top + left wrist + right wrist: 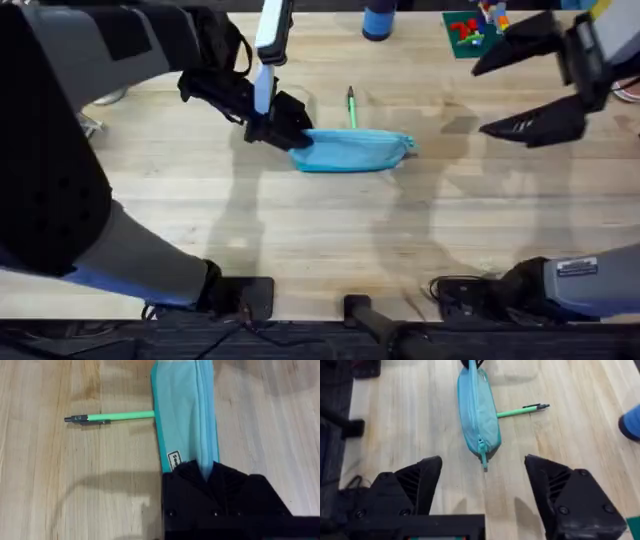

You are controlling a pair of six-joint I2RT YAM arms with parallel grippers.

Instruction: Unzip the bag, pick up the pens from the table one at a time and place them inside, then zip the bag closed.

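Observation:
The light blue bag [352, 150] lies lengthwise in the middle of the table [320, 230], its zipper closed. My left gripper [285, 132] is shut on the bag's left end; in the left wrist view the black fingers [210, 485] pinch the fabric end of the bag [185, 415]. A green pen [351, 105] with a dark tip lies just behind the bag, touching its far edge [117, 416]. My right gripper [480, 100] hovers open to the right of the bag, raised above the table. Its wrist view shows the bag [477, 415], the zipper pull [483, 457] pointing toward it, and the pen [522, 410].
A dark blue round object [380, 20] stands at the table's far edge. A green plate with small colourful toy pieces [465, 30] lies at the back right. Bare wood stretches in front of the bag toward the arm bases.

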